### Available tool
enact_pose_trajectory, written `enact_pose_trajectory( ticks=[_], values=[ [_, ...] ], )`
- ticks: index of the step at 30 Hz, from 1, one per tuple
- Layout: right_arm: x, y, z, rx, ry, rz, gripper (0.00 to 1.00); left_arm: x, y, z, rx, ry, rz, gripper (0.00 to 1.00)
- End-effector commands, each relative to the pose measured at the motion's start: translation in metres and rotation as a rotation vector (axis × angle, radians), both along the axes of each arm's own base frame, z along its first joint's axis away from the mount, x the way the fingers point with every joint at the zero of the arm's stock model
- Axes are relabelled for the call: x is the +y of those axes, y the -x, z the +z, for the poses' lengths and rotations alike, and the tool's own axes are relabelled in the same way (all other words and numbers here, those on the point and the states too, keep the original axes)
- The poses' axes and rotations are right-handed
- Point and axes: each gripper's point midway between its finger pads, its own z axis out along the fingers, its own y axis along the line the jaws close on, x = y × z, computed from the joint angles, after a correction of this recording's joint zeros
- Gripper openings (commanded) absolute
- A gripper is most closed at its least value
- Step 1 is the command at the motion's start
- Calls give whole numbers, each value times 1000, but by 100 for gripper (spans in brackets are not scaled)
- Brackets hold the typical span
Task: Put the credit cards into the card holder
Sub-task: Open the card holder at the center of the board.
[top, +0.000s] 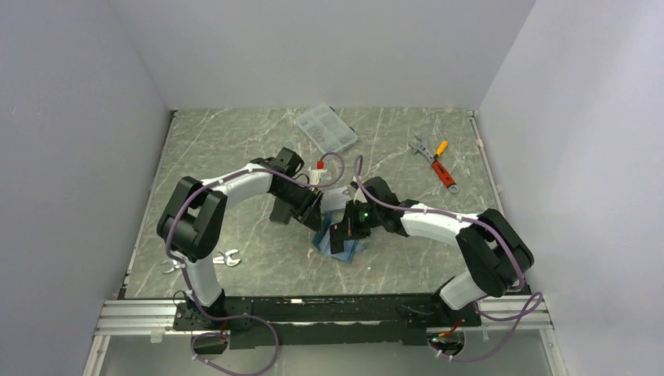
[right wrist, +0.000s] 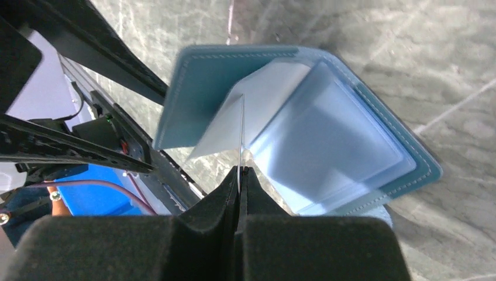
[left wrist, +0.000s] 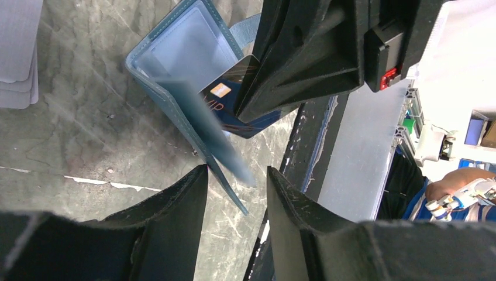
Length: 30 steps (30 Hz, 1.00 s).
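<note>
Card holder [right wrist: 196, 85]: teal, lying open on table [left wrist: 70, 146], clear sleeves fanned up. One credit card [left wrist: 225, 99], not yet in, pinched by closed right pincer [right wrist: 240, 172]. Left pincer [left wrist: 237, 175]: jaws apart, gripping nothing.

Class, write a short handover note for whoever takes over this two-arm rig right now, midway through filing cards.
Left gripper: fingers open, near a clear sleeve edge, gripping nothing.
Right gripper: shut on one credit card, its end at the open card holder.
Spare cards: grey stack on the table beside the holder.
Done: holder lies open.
Left: seat this card, then load the stack.
</note>
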Motion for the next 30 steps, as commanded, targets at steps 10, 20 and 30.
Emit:
enact_pose_trajectory(
  ticks=[10,20,30],
  values=[
    [28,-17,18,-63,-81,26,0,-5,-9,5,-9,15,2,49],
    [28,-11,16,-62,-86,26,0,7,-22,-21,-25,-116,76,51],
    [30,1,8,-49,-80,43,0,6,-21,-10,96,-9,100,62]
  ],
)
